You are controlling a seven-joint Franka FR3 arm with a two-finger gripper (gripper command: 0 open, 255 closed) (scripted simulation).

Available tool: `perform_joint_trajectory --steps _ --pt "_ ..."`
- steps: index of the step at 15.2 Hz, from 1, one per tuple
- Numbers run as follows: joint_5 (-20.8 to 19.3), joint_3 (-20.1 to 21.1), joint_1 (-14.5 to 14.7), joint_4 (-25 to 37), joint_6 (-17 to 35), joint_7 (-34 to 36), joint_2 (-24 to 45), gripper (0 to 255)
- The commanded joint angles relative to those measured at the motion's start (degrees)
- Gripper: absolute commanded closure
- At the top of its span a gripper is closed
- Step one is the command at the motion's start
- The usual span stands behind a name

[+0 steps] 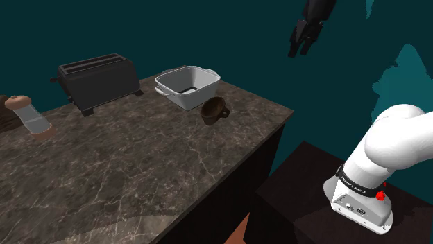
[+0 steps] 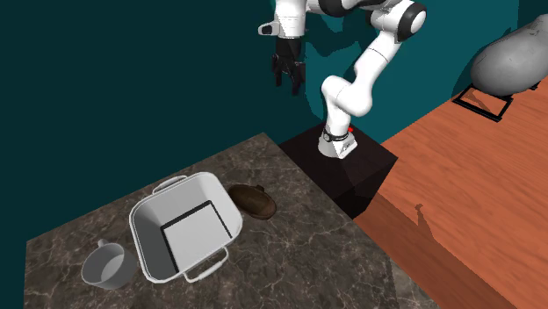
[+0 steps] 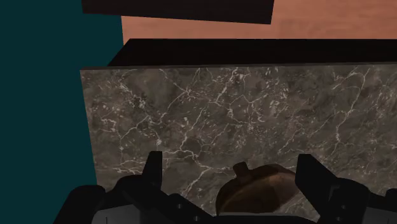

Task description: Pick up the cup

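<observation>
The black gripper point(image 1: 300, 47), fingers spread apart and holding nothing, hangs high over the marble countertop point(image 1: 139, 166), well apart from the brown cup point(image 1: 214, 111), which lies on its side just beside a white two-handled pan point(image 1: 187, 86), with a dark toaster point(image 1: 97, 82) and a pepper mill point(image 1: 29, 116) farther along.

Shoulder view's pretty dim and murky over the desk point(image 1: 139, 173), second exterior view's brighter, with the arm point(image 2: 373, 57) throwing a soft shadow on the wall point(image 2: 132, 88).
</observation>
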Motion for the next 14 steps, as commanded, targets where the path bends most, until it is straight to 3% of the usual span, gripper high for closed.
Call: perform_joint_trajectory --steps 1,14 --pt "0.00 0.00 0.00 0.00 0.00 0.00 0.00 0" --pt "0.87 3.27 5.89 -8.10 27.08 -9.87 15.68 0"
